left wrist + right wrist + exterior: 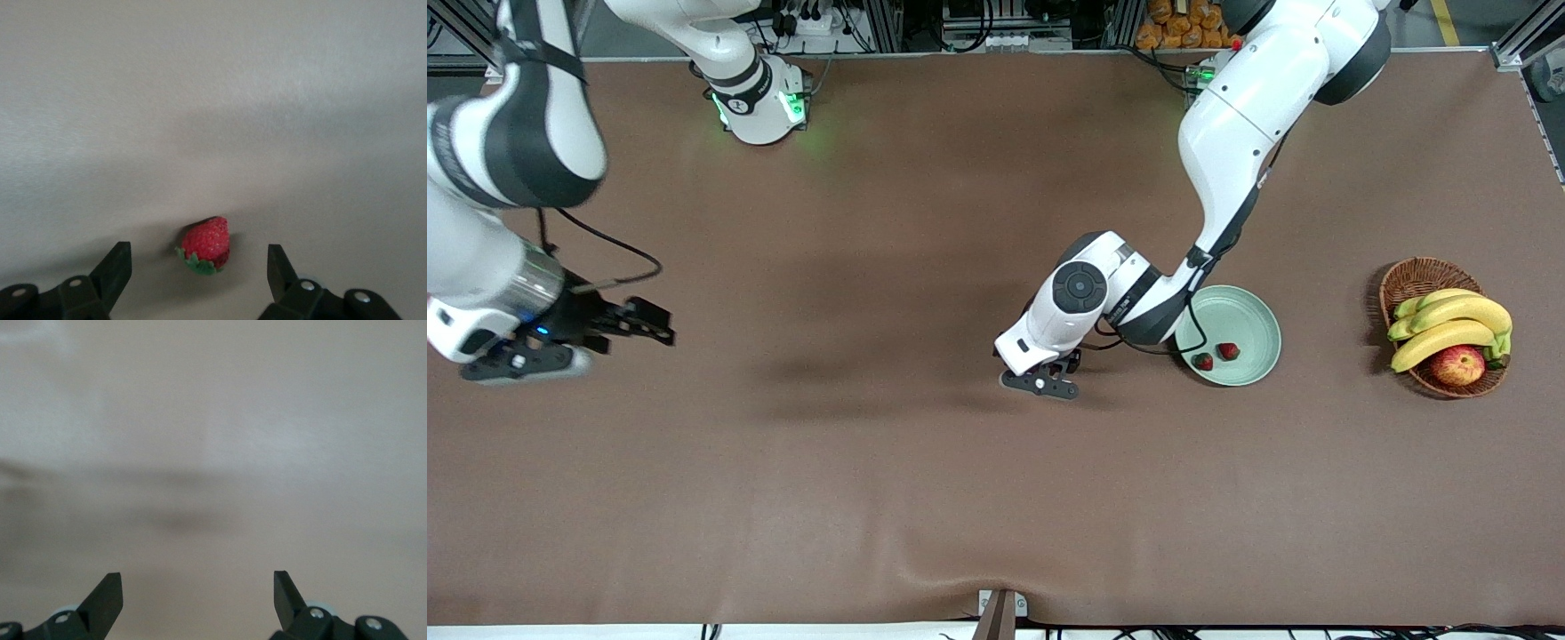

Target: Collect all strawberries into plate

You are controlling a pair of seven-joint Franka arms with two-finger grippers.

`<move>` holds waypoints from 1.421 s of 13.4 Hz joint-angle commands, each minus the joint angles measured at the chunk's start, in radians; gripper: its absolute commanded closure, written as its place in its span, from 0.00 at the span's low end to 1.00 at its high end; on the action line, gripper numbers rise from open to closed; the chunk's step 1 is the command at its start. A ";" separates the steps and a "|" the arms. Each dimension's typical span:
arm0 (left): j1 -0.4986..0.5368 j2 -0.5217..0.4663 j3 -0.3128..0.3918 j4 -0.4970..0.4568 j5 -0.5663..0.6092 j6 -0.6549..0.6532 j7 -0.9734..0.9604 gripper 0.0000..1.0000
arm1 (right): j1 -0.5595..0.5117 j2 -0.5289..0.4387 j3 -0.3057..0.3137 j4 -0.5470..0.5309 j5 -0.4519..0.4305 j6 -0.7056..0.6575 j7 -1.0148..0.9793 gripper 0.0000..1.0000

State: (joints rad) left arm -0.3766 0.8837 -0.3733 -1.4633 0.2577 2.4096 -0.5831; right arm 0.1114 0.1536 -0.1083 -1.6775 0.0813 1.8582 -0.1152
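The pale mint-green plate (1232,311) lies toward the left arm's end of the table. Two strawberries (1203,361) (1229,351) lie in it near its rim. The third strawberry (208,241), red with a green cap, lies on the bare table between the fingers of my left gripper (198,250). That gripper is open and low around the berry, not touching it. In the front view the left gripper (1040,384) is beside the plate, toward the right arm's end, and hides this berry. My right gripper (660,324) is open and empty over bare table at the right arm's end; the right wrist view (197,576) shows only table.
A brown wicker basket (1405,277) holds bananas (1449,324) and a red-yellow apple (1458,364) at the left arm's end of the table. The left arm's forearm overhangs the plate's rim.
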 commanded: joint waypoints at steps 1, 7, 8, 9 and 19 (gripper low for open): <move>-0.042 0.024 0.045 0.031 0.028 0.011 0.014 0.22 | -0.054 -0.107 0.016 -0.050 -0.102 -0.098 -0.030 0.00; -0.053 0.038 0.051 0.031 0.029 0.020 0.048 1.00 | -0.128 -0.193 0.035 -0.036 -0.103 -0.270 -0.015 0.00; -0.048 0.025 0.051 0.029 0.029 0.020 0.045 1.00 | -0.133 -0.201 0.036 -0.036 -0.098 -0.284 -0.014 0.00; -0.036 0.003 0.051 0.028 0.031 0.011 0.042 1.00 | -0.150 -0.201 0.056 -0.036 -0.097 -0.297 -0.011 0.00; 0.367 -0.360 -0.016 -0.230 0.018 -0.368 0.088 1.00 | -0.191 -0.221 0.084 -0.036 -0.095 -0.320 0.052 0.00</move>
State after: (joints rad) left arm -0.0773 0.6024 -0.3751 -1.5676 0.2686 2.0397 -0.4930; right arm -0.0655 -0.0473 -0.0370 -1.6948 -0.0044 1.5340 -0.0639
